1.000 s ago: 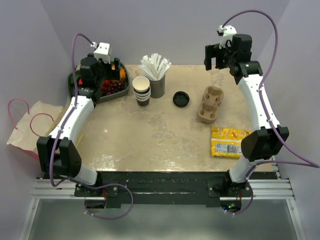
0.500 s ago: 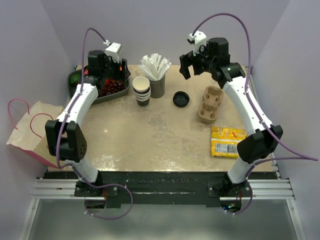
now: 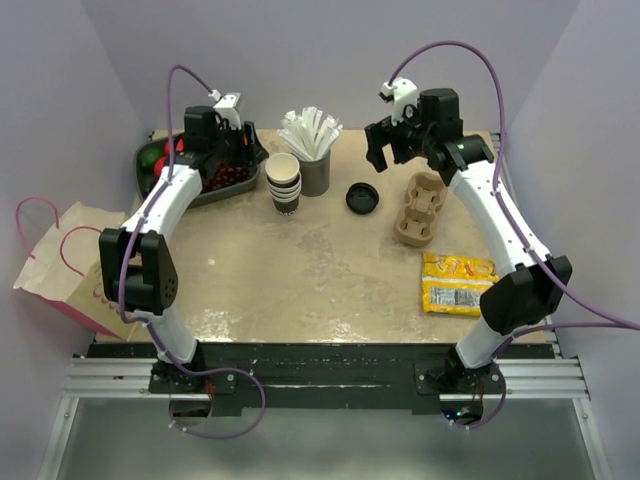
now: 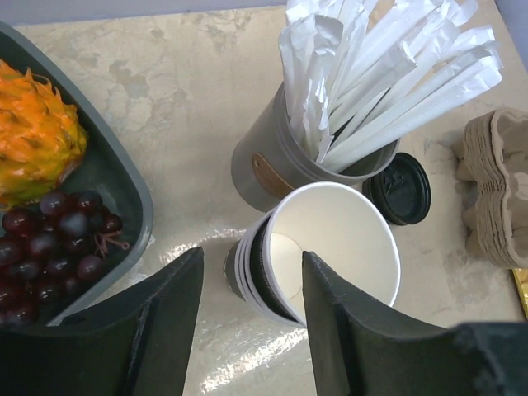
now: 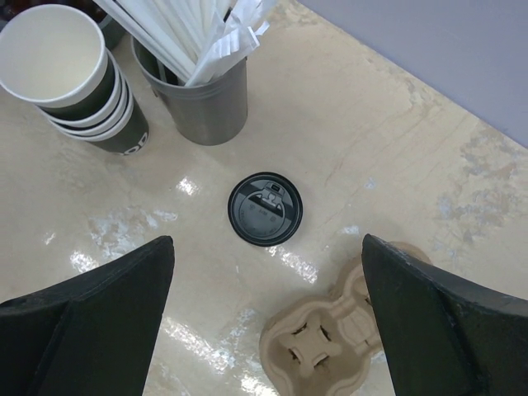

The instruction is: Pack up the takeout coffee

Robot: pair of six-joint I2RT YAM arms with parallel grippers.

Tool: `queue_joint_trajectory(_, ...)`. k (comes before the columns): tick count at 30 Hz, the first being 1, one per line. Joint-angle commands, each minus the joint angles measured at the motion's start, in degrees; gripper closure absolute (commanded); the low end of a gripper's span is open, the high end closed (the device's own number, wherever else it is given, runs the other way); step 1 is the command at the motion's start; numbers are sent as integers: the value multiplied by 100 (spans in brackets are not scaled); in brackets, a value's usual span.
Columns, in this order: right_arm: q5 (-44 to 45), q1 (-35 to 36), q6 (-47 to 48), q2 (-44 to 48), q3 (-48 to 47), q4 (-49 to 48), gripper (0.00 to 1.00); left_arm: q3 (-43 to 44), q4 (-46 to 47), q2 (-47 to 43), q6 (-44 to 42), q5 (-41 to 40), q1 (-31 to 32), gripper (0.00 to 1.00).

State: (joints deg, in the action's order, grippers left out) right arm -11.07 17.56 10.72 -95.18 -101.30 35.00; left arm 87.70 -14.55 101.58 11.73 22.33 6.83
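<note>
No lidded takeout coffee is in view. A stack of lidless dark cups with white rims stands at the back middle, and a black lid lies flat on the table to its right. My left gripper hangs beside the stack of cups, open, with the top cup's near wall between its jaws; I cannot tell if they touch it. In the top view the left gripper is just left of the stack. My right gripper is wide open above the lid, with nothing in it.
A grey holder of white straws stands right behind the cups. A pulp cup carrier lies right of the lid, a yellow snack bag nearer. A dark fruit tray sits back left. A paper bag lies off the table's left edge.
My left arm has swung right from the fruit tray to the cup stack and its jaws have narrowed. My right arm has moved left from the back right corner to above the lid.
</note>
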Motion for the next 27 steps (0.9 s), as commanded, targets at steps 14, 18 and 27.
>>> queue_joint_trajectory(14, 149, 2, -61, 131, -75, -125, 1, -113, 13, 107, 409, -141, 178, 52)
queue_joint_trajectory(18, 210, -7, -35, 113, -40, -125, 1, -104, -22, 178, 401, -193, 213, 53)
queue_joint_trajectory(27, 255, -7, -61, 61, -4, -152, 1, 19, -92, 213, 409, -290, 213, 82)
